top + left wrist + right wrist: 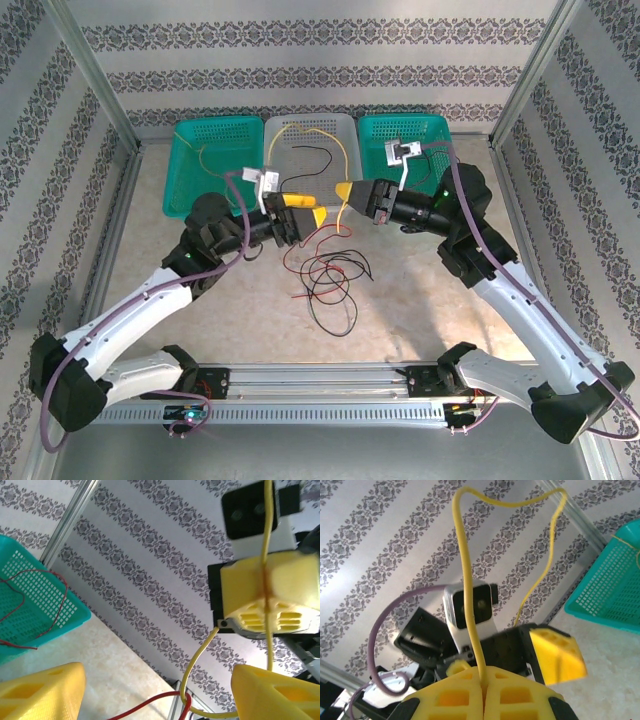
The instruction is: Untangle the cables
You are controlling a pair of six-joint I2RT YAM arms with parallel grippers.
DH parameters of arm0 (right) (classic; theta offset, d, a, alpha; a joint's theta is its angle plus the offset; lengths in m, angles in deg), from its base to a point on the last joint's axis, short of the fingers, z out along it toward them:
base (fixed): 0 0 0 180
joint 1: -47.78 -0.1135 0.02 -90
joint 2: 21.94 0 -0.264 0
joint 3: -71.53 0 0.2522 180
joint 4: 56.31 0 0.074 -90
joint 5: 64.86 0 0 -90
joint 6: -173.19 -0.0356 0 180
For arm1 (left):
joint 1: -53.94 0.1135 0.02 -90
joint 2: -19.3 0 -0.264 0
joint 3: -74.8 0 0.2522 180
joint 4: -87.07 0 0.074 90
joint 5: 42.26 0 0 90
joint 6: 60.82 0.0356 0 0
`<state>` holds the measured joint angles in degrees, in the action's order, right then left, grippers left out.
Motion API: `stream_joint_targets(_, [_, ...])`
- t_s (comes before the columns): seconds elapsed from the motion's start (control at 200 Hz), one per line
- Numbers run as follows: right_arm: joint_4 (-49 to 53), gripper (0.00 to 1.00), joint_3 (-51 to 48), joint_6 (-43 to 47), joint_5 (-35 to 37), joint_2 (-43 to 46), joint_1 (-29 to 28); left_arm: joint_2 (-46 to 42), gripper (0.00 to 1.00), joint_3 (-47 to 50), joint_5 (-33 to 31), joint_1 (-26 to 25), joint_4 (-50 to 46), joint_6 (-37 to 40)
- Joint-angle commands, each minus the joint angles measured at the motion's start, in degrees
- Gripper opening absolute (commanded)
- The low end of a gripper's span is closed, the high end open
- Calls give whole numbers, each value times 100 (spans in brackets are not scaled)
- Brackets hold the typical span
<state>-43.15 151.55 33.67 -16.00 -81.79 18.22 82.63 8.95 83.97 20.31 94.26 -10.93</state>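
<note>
My right hand (481, 677) is pressed together on the yellow cable (465, 580), lifted above the bench (430, 290). My left hand (157, 692) is spread beside it, holding nothing. The red and black cables (330, 275) lie knotted on the bench, and yellow looks hooked in red, so I judge most of the untangling is left

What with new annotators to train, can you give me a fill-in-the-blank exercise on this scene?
The right gripper is shut on a ___ cable.
The left gripper has its jaws ___.
Between the two green baskets sits a ___ basket.
Missing words: yellow, open, grey.
</note>
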Motion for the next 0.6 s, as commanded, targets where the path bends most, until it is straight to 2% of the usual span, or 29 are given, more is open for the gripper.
stream_joint_targets(0.0, [-712, 0, 17, -75, -915, -84, 117, 38, 75, -61, 996, 146, 166, -401])
stream_joint_targets(0.07, [-915, 0, 47, -145, -1192, -178, 118, 255, 69, -158, 1397, 146, 331, -556])
stream_joint_targets(0.145, [-1026, 0, 108, -189, -1352, -275, 123, 447, 68, -220, 1683, 128, 567, -709])
stream_joint_targets(0.31, [-1123, 0, 186, -266, -1494, -468, 135, 627, 72, -220, 1854, 67, 1133, -922])
stream_joint_targets(0.39, [-1269, 0, 194, -377, -1578, -540, 120, 641, 71, -233, 1765, 67, 1008, -826])
stream_joint_targets(0.47, [-1280, 0, 203, -367, -1624, -579, 66, 693, 65, -208, 1730, 62, 1067, -831])
stream_joint_targets(0.595, [-1284, 0, 160, -352, -1582, -616, 43, 871, 51, -192, 1765, 67, 1349, -1052])
